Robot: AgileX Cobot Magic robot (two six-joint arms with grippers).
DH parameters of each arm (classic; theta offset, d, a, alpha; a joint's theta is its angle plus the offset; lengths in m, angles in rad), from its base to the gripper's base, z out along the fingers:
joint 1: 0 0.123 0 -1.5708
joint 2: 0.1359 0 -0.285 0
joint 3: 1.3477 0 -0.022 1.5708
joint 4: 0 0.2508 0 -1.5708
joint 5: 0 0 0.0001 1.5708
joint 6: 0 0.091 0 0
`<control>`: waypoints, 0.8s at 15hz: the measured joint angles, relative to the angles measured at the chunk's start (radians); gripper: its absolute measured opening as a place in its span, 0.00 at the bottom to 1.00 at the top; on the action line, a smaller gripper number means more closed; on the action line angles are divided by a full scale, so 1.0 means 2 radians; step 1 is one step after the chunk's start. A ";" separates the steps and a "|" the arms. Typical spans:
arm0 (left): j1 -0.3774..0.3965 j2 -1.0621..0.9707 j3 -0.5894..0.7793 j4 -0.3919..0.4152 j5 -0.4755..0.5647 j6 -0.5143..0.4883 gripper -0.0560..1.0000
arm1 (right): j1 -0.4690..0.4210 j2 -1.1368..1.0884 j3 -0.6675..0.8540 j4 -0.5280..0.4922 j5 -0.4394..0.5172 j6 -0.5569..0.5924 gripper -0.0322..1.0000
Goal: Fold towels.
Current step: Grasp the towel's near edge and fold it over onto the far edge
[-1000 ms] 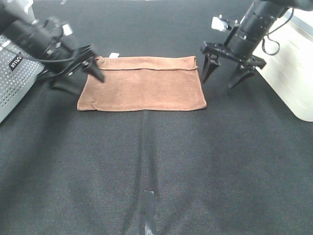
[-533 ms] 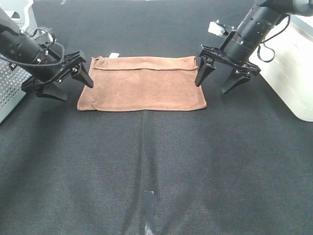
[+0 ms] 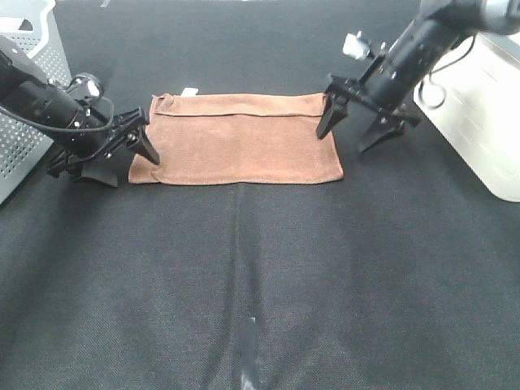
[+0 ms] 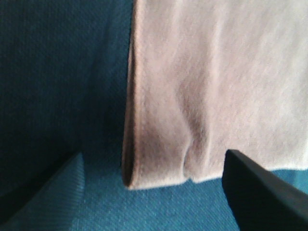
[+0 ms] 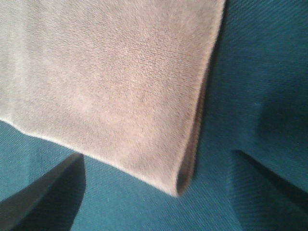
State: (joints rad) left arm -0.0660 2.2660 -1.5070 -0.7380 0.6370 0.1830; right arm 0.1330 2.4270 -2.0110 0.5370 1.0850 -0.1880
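**Q:** Black cloth tabletop (image 3: 260,276): where does the towel (image 3: 236,138) lie?

**A:** Flat and folded double, toward the far middle.

**Q:** And the grippers?

**A:** The left gripper (image 3: 130,169), fingers spread, straddles the towel's near left corner. The right gripper (image 3: 342,142), also spread, straddles the right edge, with one finger over the cloth. Neither pinches the towel.

The towel's (image 5: 110,82) folded corner lies on dark cloth (image 5: 250,72) between the end effector's (image 5: 158,156) 2 spread fingers (image 5: 43,202).
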 joint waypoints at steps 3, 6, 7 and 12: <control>0.000 0.007 -0.006 -0.018 -0.005 0.005 0.77 | 0.001 0.027 0.000 0.028 -0.002 -0.008 0.76; -0.020 0.018 -0.021 -0.025 -0.014 0.024 0.72 | 0.015 0.038 0.000 0.041 -0.012 -0.019 0.64; -0.025 0.020 -0.025 -0.025 -0.015 0.025 0.67 | 0.018 0.040 0.000 0.043 -0.018 -0.019 0.58; -0.028 0.028 -0.029 -0.011 -0.011 0.025 0.14 | 0.018 0.046 0.000 0.035 -0.032 -0.002 0.15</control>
State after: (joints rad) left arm -0.1210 2.3230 -1.5640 -0.7590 0.6160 0.2340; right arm 0.1690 2.5200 -2.0110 0.6060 1.0220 -0.1930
